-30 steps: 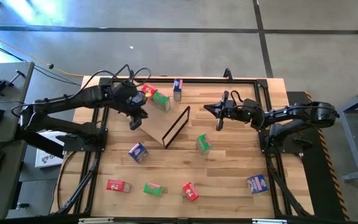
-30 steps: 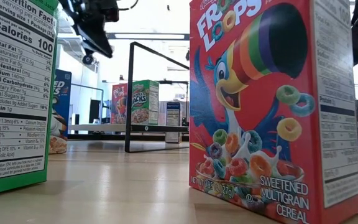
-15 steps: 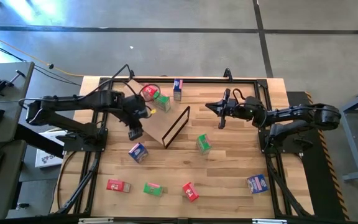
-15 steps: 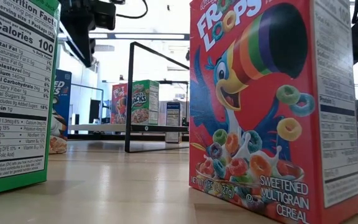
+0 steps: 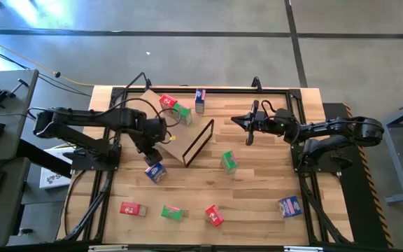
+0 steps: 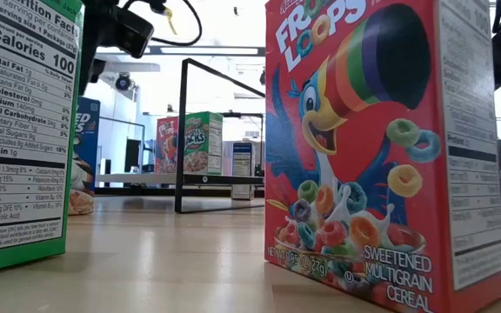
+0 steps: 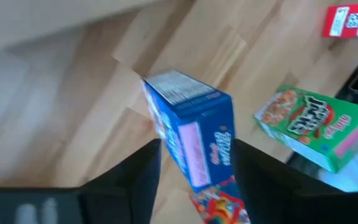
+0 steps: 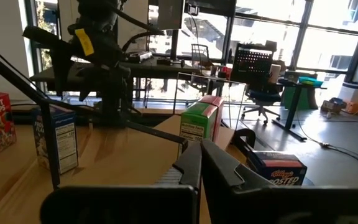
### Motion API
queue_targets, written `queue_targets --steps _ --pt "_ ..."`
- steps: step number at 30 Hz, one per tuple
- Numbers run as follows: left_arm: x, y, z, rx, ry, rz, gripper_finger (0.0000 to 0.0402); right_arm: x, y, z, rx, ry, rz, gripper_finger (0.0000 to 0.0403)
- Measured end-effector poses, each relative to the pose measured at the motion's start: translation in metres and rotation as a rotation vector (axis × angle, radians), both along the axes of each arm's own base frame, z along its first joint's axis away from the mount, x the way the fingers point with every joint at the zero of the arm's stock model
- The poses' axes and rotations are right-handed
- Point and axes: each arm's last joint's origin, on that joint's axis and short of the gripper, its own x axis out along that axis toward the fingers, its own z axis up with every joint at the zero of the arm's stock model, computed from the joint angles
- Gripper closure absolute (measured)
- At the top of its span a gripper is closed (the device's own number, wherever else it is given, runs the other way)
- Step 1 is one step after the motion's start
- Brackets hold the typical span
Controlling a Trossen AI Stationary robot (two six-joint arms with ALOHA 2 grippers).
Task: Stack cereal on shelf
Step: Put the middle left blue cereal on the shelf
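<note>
Cereal boxes lie scattered over the table; the blue box sits right under the left gripper, and in the left wrist view this box lies between the two dark fingers, which stand apart w/ no contact visible. Green box and red box lie further out past that gripper. Shelf is just beside it, toward the table middle, w/ a red and a green box on the panel's far end. Right gripper hovers on the far side of the shelf's dark frame, fingers pressed together, empty
</note>
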Motion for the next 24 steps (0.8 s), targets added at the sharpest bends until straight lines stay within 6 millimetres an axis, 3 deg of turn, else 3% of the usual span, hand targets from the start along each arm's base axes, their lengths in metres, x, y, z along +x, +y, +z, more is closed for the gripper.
queue_targets --steps 8,24 --pt "0.003 -0.017 -0.005 0.013 0.078 0.087 0.0174 0.000 0.000 0.000 -0.001 0.005 -0.001 0.0403" --pt "0.007 -0.047 -0.016 0.124 0.150 0.135 0.0169 0.000 0.000 -0.001 0.001 0.010 -0.001 0.0403"
